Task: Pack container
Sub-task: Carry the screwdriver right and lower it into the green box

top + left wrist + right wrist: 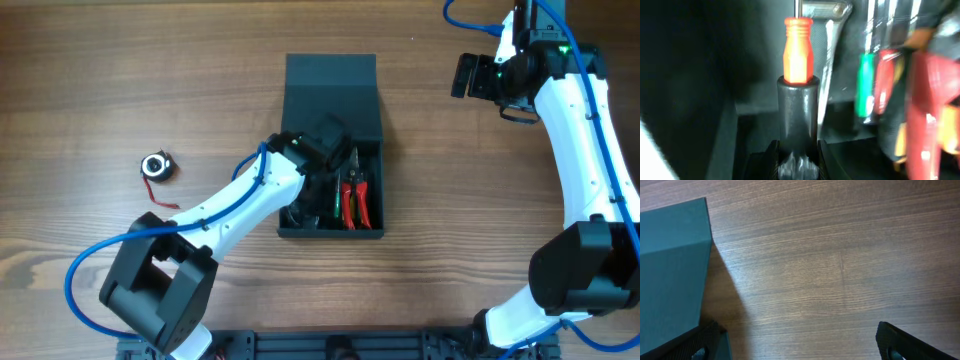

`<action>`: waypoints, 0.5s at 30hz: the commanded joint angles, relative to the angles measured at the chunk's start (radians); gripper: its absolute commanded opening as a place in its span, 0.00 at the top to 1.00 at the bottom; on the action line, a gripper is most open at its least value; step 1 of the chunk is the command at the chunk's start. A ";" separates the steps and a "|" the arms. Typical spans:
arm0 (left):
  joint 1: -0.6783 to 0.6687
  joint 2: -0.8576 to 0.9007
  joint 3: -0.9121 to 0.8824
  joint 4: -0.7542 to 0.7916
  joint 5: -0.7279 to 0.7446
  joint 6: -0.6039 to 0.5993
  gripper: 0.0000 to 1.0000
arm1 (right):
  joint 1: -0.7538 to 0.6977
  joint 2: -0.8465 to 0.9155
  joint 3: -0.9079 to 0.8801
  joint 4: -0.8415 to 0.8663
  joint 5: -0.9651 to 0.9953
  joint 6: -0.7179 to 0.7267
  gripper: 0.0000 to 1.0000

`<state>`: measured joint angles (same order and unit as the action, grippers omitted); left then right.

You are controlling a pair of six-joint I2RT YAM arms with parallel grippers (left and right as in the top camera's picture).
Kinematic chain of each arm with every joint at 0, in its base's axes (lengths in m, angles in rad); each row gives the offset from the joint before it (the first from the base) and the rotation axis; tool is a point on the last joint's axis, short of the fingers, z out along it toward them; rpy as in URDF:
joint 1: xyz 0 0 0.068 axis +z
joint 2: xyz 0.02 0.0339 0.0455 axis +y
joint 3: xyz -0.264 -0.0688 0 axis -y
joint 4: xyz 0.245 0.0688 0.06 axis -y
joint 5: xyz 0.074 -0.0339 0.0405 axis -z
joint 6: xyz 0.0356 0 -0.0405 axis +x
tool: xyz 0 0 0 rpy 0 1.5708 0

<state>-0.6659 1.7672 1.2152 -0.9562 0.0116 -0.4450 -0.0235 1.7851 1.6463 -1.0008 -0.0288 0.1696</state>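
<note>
The dark teal-grey container sits mid-table with its flap lid open toward the back. My left gripper reaches inside it. In the left wrist view the jaws are shut on a screwdriver with a dark grey and orange handle, held inside the box. Red-handled pliers and a green-handled tool lie in the right part of the box. My right gripper is open and empty over the bare table at the back right; its view shows the lid's edge at the left.
A small round black and silver object with a red cord lies on the table far left of the container. A metal wrench lies against the box floor behind the screwdriver.
</note>
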 commanded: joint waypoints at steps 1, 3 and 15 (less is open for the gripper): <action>-0.004 -0.017 -0.051 0.022 -0.014 -0.008 0.85 | -0.002 0.011 0.017 0.003 0.010 -0.013 0.00; -0.004 -0.017 -0.058 0.033 -0.014 -0.008 0.84 | -0.002 0.011 0.017 0.003 0.010 -0.012 0.00; -0.003 -0.017 0.005 0.084 -0.013 0.048 0.55 | -0.002 0.011 0.017 0.003 0.010 -0.012 0.00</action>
<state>-0.6659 1.7672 1.1690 -0.8707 0.0113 -0.4290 -0.0235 1.7851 1.6463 -1.0012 -0.0288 0.1696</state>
